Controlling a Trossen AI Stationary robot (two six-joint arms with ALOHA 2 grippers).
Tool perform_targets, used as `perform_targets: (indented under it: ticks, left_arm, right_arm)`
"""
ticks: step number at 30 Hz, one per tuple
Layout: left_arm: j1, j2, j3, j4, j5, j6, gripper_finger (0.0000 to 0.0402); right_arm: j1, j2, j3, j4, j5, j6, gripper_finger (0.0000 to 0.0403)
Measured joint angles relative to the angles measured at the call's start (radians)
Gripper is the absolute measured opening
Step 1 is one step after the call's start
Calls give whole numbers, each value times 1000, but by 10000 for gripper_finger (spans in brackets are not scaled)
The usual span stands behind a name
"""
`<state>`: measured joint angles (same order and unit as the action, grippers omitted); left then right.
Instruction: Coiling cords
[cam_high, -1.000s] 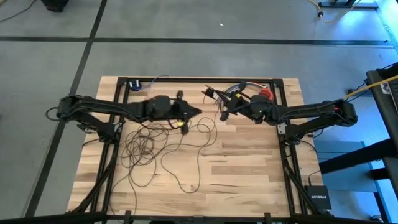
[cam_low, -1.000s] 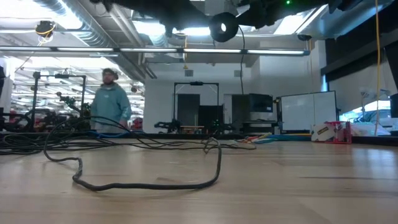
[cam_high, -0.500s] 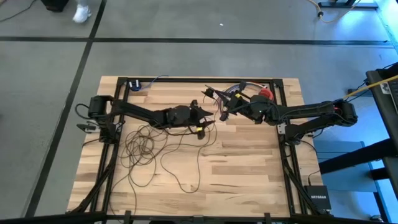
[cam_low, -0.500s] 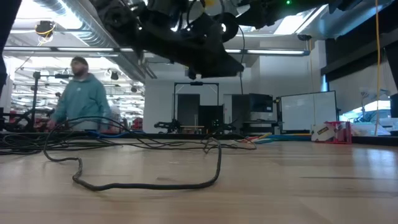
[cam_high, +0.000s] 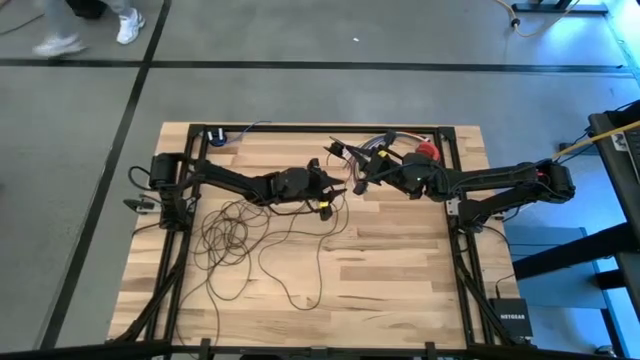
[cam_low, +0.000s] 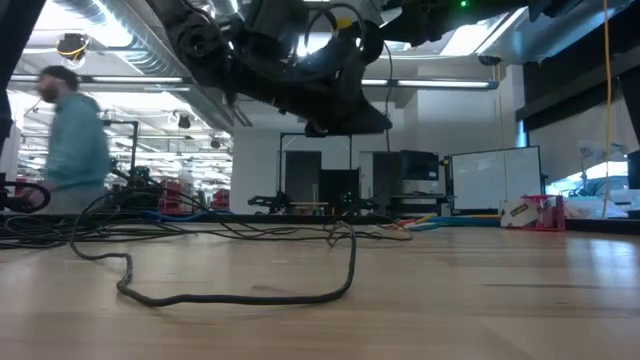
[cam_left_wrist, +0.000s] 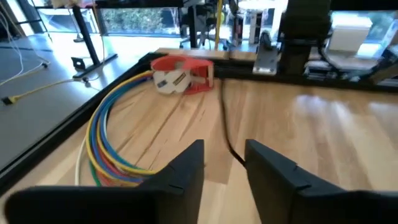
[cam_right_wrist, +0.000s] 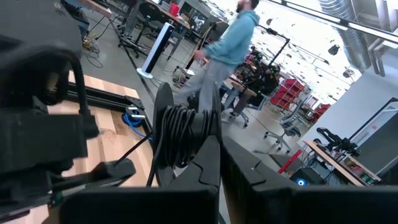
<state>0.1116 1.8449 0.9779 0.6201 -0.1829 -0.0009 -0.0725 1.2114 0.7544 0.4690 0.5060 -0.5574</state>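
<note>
The right claw (cam_high: 362, 178) reaches in from the right side of the wooden surface (cam_high: 400, 270), near its far edge. Its fingers (cam_right_wrist: 211, 155) are pressed together on a tight bundle of dark wire turns — part of the cord (cam_right_wrist: 180, 134), held up off the surface. From that bundle a strand drops away toward the left arm.

The left claw (cam_high: 343, 190) sits just beside the right one, the two tips almost meeting near the middle of the surface's far half. In its own wrist view the two dark fingers (cam_left_wrist: 186, 171) stand apart with a clear gap, and a single dark strand of the cord (cam_left_wrist: 225, 134) hangs in the air down to the right-hand finger. Whether the fingers touch that strand I cannot tell; nothing is seen clamped between them.

The rest of the cord (cam_high: 240, 240) lies in loose, overlapping loops on the surface below and behind the left claw, with one long strand curling toward the near edge. In the low view that strand (cam_low: 240, 295) lies flat on the wood.

Past the right claw, by the far edge, lie a bunch of coloured wires (cam_left_wrist: 102, 140) and a red tape dispenser (cam_left_wrist: 180, 73). A person (cam_low: 75, 140) in a teal hoodie walks in the room behind.
</note>
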Motion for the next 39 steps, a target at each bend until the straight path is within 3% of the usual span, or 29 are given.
perform_targets:
  ticks: [7,13,18,22,32,39]
  left_arm:
    - [8,5,0,0,20,37,10]
    - [35,-9,0,-20,-70,100,2]
    - [39,-38,-1,-44,-68,98,8]
    - [21,-88,-1,-137,-125,171,2]
    - [-5,-132,-1,-173,-105,126,25]
    - [3,-84,-1,-192,49,9,105]
  right_arm:
    - [0,0,0,3,-1,0,6]
    - [0,0,0,1,-1,21,6]
    - [0,0,0,1,-1,27,6]
    - [0,0,0,-1,-1,27,6]
    - [0,0,0,1,-1,27,6]
    - [0,0,0,1,-1,27,6]
